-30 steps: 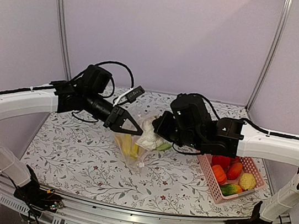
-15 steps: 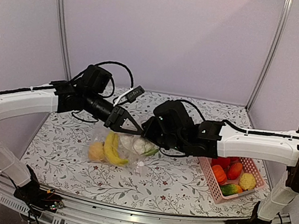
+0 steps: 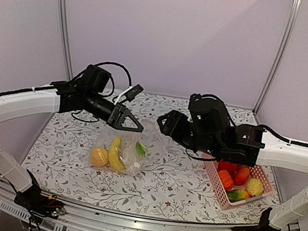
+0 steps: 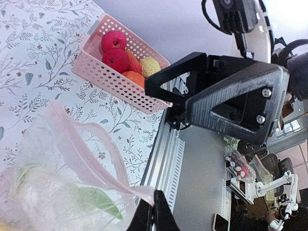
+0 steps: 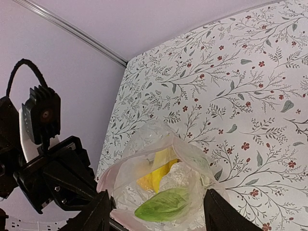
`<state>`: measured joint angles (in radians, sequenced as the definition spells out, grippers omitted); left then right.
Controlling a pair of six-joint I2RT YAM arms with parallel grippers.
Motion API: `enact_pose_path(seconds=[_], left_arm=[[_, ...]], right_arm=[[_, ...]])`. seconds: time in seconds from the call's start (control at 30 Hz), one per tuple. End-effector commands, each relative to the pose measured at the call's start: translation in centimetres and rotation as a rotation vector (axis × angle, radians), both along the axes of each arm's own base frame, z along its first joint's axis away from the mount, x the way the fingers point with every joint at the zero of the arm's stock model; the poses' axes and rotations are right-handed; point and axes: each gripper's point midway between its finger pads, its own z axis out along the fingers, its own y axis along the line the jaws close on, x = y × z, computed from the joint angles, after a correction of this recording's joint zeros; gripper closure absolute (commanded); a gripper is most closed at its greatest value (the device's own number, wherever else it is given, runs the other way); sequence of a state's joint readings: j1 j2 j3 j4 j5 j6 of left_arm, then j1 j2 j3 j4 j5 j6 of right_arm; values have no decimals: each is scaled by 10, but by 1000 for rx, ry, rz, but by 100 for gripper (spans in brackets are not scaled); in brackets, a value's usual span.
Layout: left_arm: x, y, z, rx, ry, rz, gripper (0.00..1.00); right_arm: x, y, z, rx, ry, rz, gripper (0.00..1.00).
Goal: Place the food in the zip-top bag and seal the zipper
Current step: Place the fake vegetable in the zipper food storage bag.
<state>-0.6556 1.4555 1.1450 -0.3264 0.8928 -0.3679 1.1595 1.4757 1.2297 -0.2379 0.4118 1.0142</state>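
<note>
The clear zip-top bag (image 3: pixel 119 152) hangs onto the table with its mouth held up. My left gripper (image 3: pixel 133 126) is shut on the pink zipper strip (image 4: pixel 82 144) at the mouth edge; its fingertips (image 4: pixel 155 214) pinch that strip. Inside the bag lie a yellow banana (image 3: pixel 115 153), a yellow-orange fruit (image 3: pixel 99 156), and a white cauliflower (image 5: pixel 186 174) with a green leaf (image 5: pixel 163 204). My right gripper (image 3: pixel 164 123) is open and empty, a little right of the bag's mouth. In the right wrist view its fingers (image 5: pixel 98 211) straddle the open mouth from above.
A pink slotted basket (image 3: pixel 216 187) at the right front holds red fruits (image 4: pixel 114 50), an orange piece (image 3: pixel 225 179), a yellow piece (image 3: pixel 254 187) and a green piece (image 3: pixel 237 195). Purple walls close the back and sides. The table's metal rail (image 3: pixel 139 220) runs along the front.
My right gripper has opened, left the cauliflower in the bag and drawn back to the right. The bag has sagged lower with the food settled in it.
</note>
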Motion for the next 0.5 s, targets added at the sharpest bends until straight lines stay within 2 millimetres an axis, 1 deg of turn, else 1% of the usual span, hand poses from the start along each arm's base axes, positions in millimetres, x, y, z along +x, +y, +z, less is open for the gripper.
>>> enact_pose_path(seconds=[0.0,0.07,0.23,0.37,0.47], left_arm=[[5,2,0,-12,-3,7,100],[4,2,1,-17,-5,2,100],[4,1,0,-19,0,-3,100],[4,1,0,-20,1,-4,100],[4,1,-1,-21,1,-4,100]], right_arm=[[-7,-22,-8,-67,-24,-2,34],[-10,-28,-16,-118,-31,18,34],[-19,-28,-39,-219,-5,92,34],[-19,-27,-56,-274,24,123,36],[-18,-23,-68,-281,63,145,38]])
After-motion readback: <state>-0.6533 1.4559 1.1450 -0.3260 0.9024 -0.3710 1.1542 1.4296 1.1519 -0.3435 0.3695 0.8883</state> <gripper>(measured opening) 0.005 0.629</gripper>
